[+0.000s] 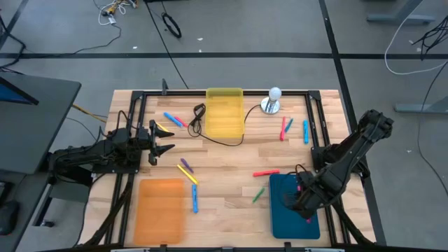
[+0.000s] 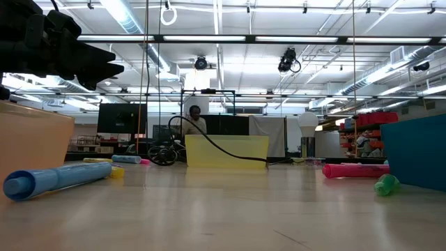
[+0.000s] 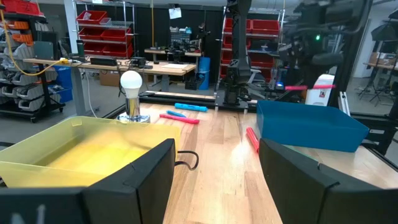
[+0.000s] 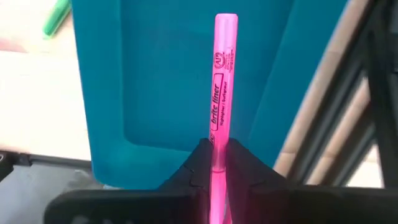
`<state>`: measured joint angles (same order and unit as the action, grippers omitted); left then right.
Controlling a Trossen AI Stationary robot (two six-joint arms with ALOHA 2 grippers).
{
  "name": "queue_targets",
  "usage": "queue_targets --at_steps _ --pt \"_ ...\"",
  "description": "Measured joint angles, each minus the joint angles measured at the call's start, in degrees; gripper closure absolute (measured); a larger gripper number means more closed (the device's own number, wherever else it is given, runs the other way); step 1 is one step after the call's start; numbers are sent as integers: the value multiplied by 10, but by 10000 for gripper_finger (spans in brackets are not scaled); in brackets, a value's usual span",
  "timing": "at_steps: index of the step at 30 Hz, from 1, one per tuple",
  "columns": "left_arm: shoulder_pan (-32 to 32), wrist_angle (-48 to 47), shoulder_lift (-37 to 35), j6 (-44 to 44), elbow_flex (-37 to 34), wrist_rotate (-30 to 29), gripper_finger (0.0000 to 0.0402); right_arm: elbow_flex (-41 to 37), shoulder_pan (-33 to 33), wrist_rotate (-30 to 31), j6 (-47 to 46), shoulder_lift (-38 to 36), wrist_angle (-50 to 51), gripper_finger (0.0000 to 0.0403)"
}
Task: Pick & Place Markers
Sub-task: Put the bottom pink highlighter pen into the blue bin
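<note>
- Pink marker (image 4: 222, 93), a slim highlighter with a black-printed label reading "brite liner", is pinched around its middle between the right gripper's (image 4: 217, 163) fingers, one end pointing away over the teal tray (image 4: 155, 74).
- From above, the right gripper (image 1: 302, 203) hangs over that teal tray (image 1: 280, 217) at the table's near right corner, jaws narrowed onto the marker.
- Loose markers lie on the wood: a red one (image 1: 266, 173) and a green one (image 1: 258, 194) just beside the tray, a red and blue pair (image 1: 285, 127) and another blue (image 1: 306, 131) near the bulb (image 1: 274, 93), yellow, purple and blue ones (image 1: 189, 178) mid-table.
- Left gripper (image 1: 162, 140) waits at the left side, fingers spread wide and holding nothing, near the yellow tray (image 1: 224, 112); an orange tray (image 1: 159, 210) sits at the near left.
</note>
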<state>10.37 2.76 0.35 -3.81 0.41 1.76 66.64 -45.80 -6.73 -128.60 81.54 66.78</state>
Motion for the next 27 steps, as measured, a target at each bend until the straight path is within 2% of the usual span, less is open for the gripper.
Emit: queue_targets --at_steps 14,20,27 --pt "0 0 0 0 0 0 163 -145 0 -4 -3 2 -153 383" --pt "0 0 0 0 0 0 163 -204 0 -3 -4 25 -209 383" --pt "0 0 0 0 0 0 163 -226 0 3 -2 48 -227 382"
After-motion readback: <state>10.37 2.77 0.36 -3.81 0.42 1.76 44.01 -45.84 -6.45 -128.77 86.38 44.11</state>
